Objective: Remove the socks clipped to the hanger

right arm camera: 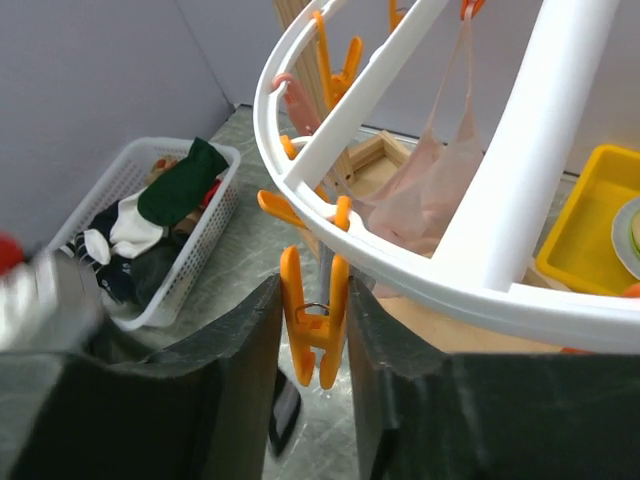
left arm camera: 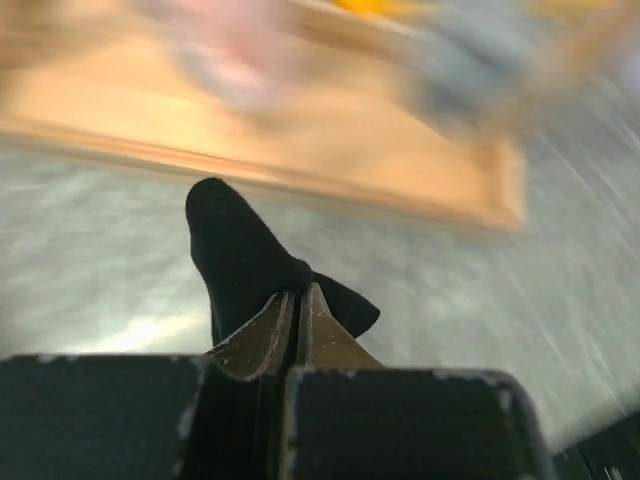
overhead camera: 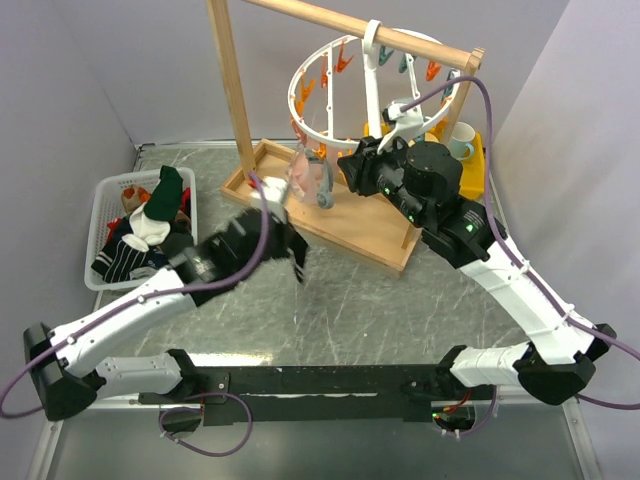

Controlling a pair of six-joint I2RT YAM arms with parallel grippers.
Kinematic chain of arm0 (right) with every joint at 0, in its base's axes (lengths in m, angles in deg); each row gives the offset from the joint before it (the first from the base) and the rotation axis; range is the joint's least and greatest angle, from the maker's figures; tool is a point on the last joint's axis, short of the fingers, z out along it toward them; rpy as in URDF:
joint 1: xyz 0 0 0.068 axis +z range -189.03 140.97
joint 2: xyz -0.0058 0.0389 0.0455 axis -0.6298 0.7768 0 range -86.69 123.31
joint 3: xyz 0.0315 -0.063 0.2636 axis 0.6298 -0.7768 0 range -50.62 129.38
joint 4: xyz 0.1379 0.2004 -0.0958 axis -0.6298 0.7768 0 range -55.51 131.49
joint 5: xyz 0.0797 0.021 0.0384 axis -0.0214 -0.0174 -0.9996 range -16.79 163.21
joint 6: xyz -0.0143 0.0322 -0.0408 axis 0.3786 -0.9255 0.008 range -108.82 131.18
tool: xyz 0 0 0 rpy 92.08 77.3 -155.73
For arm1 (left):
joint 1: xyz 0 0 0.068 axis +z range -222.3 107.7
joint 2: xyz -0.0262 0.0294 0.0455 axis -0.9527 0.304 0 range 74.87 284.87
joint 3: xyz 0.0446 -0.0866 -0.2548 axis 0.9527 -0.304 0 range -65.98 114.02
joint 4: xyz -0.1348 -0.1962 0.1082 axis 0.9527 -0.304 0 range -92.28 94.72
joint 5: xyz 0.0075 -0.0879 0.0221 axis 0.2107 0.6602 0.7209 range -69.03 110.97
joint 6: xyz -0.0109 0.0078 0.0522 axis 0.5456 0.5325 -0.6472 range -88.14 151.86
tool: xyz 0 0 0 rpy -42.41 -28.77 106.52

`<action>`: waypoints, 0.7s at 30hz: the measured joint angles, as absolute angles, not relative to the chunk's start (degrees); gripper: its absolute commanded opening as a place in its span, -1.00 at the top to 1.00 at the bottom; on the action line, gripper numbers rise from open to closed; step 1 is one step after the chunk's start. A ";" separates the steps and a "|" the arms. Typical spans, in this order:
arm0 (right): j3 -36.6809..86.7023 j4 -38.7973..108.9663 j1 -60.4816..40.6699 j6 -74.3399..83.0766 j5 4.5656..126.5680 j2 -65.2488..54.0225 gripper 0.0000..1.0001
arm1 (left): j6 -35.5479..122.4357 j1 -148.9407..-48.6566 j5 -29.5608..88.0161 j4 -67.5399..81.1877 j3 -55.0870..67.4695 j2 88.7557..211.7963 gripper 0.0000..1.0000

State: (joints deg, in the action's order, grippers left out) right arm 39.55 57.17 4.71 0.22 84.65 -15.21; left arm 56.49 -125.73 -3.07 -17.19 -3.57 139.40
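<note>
My L hand [left arm camera: 297,312] pinched shut on black sock [left arm camera: 235,255], lower centre, above bench [left arm camera: 100,250]. R hand [right arm camera: 314,345] opens around orange peg [right arm camera: 312,300] under hanger [right arm camera: 400,270] rim, mid-frame; pink sock [right arm camera: 430,190] hangs clipped upper right.

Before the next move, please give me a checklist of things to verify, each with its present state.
1. The left tool is shut on the black sock: ok.
2. The black sock is free of the hanger: ok.
3. The right tool is opening around the orange clothespin: ok.
4. A sock is held in that clothespin: not ok, none is visible.
5. The pale pink sock is off the hanger: not ok, it hangs clipped.
</note>
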 measured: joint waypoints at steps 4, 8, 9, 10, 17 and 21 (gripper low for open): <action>38.72 57.21 4.71 0.00 84.67 -16.76 -0.46 | 56.03 -112.83 -4.57 -22.79 -0.20 136.91 0.98; 36.20 57.25 4.71 0.13 85.00 -19.43 -0.48 | 54.28 -102.45 -6.74 -26.31 1.40 134.79 0.98; 35.35 57.19 4.71 0.13 85.20 -20.22 -0.48 | 53.71 -99.33 -6.65 -27.05 1.61 134.68 0.98; 34.48 57.23 4.71 0.11 85.28 -21.07 -0.48 | 53.36 -95.28 -5.88 -27.44 1.72 134.79 0.98; 28.99 57.84 4.71 0.07 86.66 -27.76 -0.50 | 52.03 -74.43 -3.46 -29.48 2.45 138.57 0.98; 24.73 57.58 4.71 -0.26 88.67 -33.13 -0.50 | 52.03 -73.80 -6.58 -30.13 3.91 138.48 0.98</action>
